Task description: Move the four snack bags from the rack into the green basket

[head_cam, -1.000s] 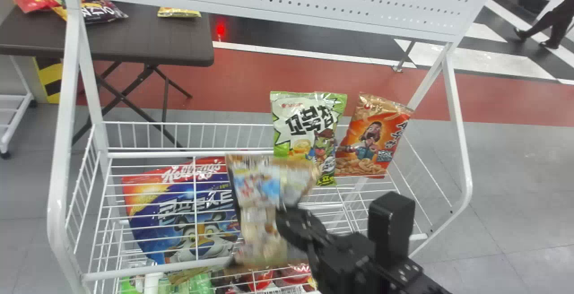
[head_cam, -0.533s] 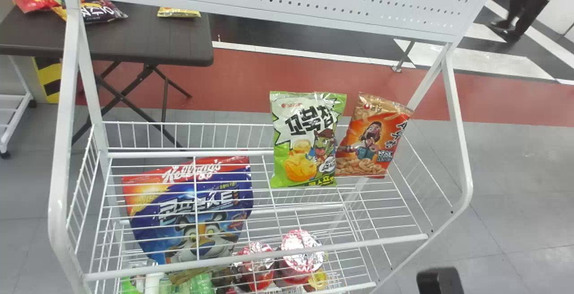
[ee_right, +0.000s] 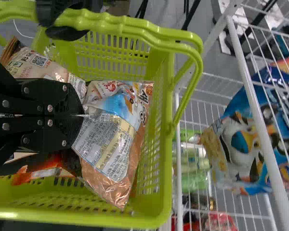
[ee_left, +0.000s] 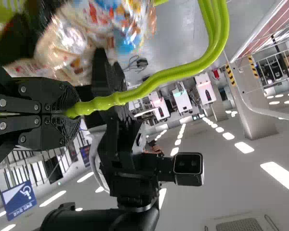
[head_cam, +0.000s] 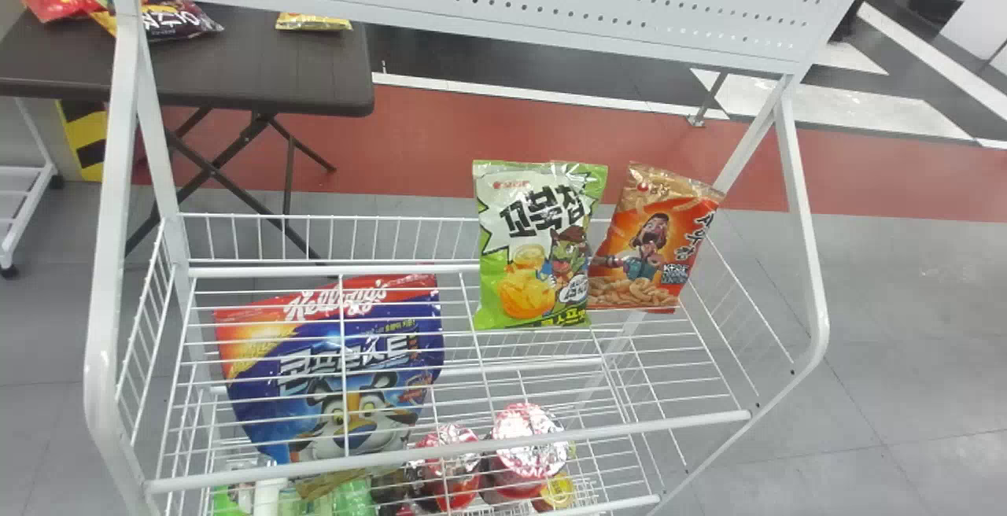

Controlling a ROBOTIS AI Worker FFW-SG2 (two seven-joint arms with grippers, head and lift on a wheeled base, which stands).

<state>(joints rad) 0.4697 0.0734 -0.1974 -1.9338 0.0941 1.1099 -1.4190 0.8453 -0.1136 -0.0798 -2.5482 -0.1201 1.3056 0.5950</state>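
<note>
We pinch a crinkled, glossy copper-and-blue foil snack bag point(ee_right: 113, 144) with a pale printed panel in our right gripper point(ee_right: 83, 115), inside the lime-green slatted plastic basket point(ee_right: 166, 144). Our left gripper point(ee_left: 70, 110) clamps its handle point(ee_left: 159, 79). The white wire rack point(head_cam: 629, 429) holds a green-and-white bag point(head_cam: 539, 248), an orange bag point(head_cam: 649, 248) and a blue cereal bag point(head_cam: 322, 390).

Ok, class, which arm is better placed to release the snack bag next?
Right, I'd say: the right gripper pinches the snack bag inside the green basket, while the left gripper grips the basket's handle.
</note>
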